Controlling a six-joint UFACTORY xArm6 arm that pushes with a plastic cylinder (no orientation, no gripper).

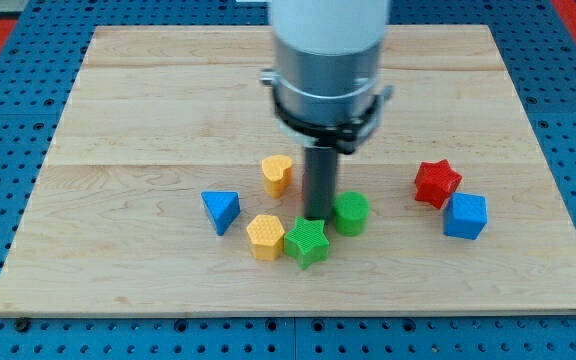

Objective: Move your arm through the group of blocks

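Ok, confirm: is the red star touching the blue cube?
Yes, the red star and the blue cube meet at their near corners, at the view's right.

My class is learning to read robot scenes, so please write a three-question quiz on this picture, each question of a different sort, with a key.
1. True or false: my tip stands among the middle blocks, between the yellow heart block and the green round block.
2. Multiple choice: which block lies furthest to the view's left? A. the red star block B. the blue triangular block C. the blue cube
3. Fill in: just below my tip in the view, the green star block sits beside the ______ hexagonal block.

Key: 1 true; 2 B; 3 yellow. All blocks lie on the wooden board.
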